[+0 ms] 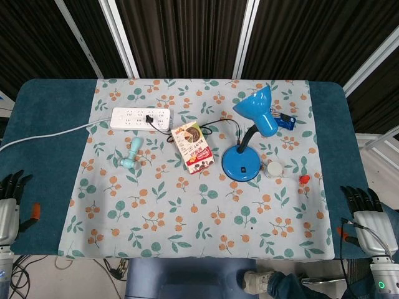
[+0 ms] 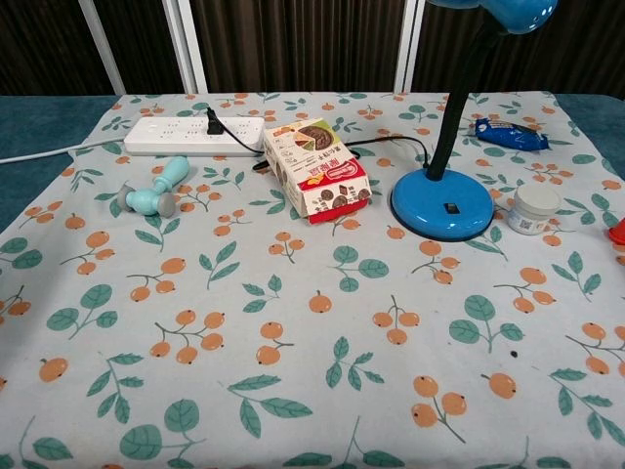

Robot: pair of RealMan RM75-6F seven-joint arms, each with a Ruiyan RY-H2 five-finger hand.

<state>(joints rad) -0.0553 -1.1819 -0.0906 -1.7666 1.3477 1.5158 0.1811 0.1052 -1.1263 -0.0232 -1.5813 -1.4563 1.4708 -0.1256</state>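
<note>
Both hands hang off the near corners of the surface (image 1: 56, 187), holding nothing: left hand (image 1: 11, 202), right hand (image 1: 368, 215), fingers seemingly loosely spread. Farther in, the blue lamp (image 1: 249, 134) stands nearer the right hand; snack box (image 1: 194, 147) mid-surface; power strip (image 1: 141, 118) far left.

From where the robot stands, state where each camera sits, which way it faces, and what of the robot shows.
Head view: high up, looking steeply down on the floral tablecloth; left hand and right hand show at the table's near corners.
Chest view: low, facing forward across the table; no hands show.
Shared: blue desk lamp, snack box, power strip.
</note>
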